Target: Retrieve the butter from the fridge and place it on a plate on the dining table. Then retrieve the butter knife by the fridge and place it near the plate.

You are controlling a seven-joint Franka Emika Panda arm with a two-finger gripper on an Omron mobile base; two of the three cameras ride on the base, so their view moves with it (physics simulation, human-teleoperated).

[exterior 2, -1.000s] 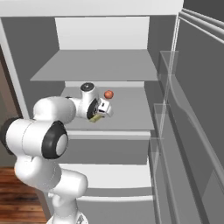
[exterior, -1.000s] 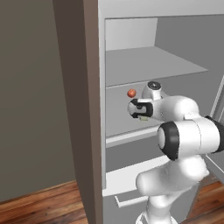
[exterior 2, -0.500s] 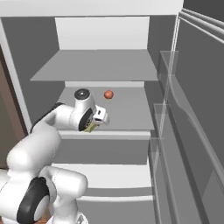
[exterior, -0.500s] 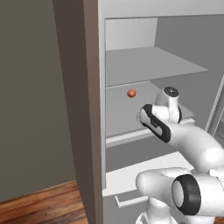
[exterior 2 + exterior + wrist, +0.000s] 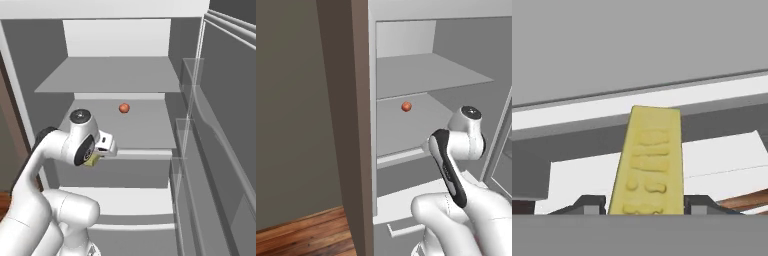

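Robot jaws [image 5: 646, 207] clamp a small yellow rectangular butter stick [image 5: 648, 162] just in front of the open silver-grey fridge [image 5: 120, 75]; a small red-orange lump [image 5: 124, 108] sits on its middle shelf.

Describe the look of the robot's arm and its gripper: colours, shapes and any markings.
The arm is glossy white, built of rounded, bulbous segments, with black bands at the joints and a round black cap with a small light mark at its centre on the wrist end. No loose cables or lettering show. The gripper has two small dark grey finger tips with flat, angular tops.
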